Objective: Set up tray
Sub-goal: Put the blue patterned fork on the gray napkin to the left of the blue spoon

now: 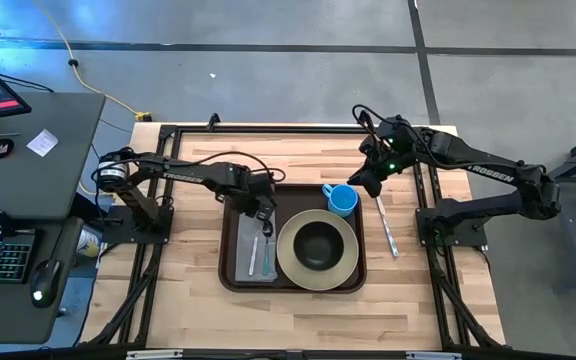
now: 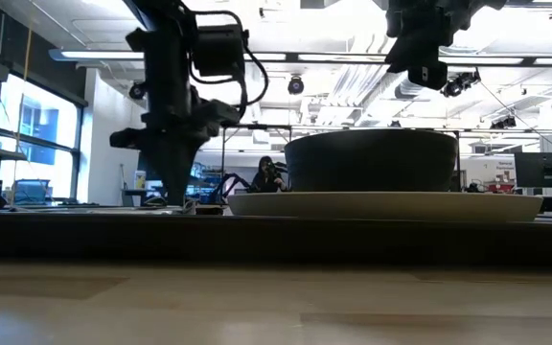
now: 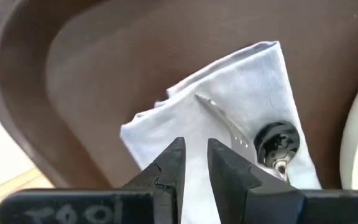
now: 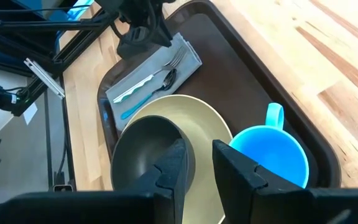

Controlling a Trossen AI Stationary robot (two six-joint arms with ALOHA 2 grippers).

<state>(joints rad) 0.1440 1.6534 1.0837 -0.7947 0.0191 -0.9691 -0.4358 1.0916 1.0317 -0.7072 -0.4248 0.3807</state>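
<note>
Tableware crowds the large dark brown rectangular plastic tray (image 1: 234, 278) on the pale wooden table (image 1: 188, 310), with little room to spare. The left gripper (image 1: 265, 225) hangs low over the tray's napkin side, its fingers (image 3: 171, 163) drawn close with a narrow gap and nothing between them. Directly below and just ahead of its tips lies the folded grey cloth napkin (image 3: 166, 124), bearing a metal fork (image 4: 174, 60) and a teal-handled spoon (image 4: 134, 107).

The round beige plate (image 1: 342, 262), carrying a dark round bowl (image 1: 317, 244), sits just beside that gripper on the napkin's far edge. A sideways swing of the left arm would likely knock the plate's rim or drag the napkin and scatter the cutlery, since the gripper sits so near both.

The right gripper (image 1: 370, 184) hovers above and just beside the bright blue plastic mug (image 1: 342, 199), which stands in the tray's corner next to the plate; its fingers (image 4: 174, 163) are slightly parted and empty. A descent there risks tipping the mug against the plate or the raised rim, as the mug is boxed in on those sides.

A long, pale, thin utensil (image 1: 386, 227) lies on the bare wood outside the tray, below the right gripper. Open room lies mostly outward from each gripper: clear board beyond the tray's rim on every side, bounded by the black frame rails (image 1: 168, 135). Straight up looks the safest way out for both arms.
</note>
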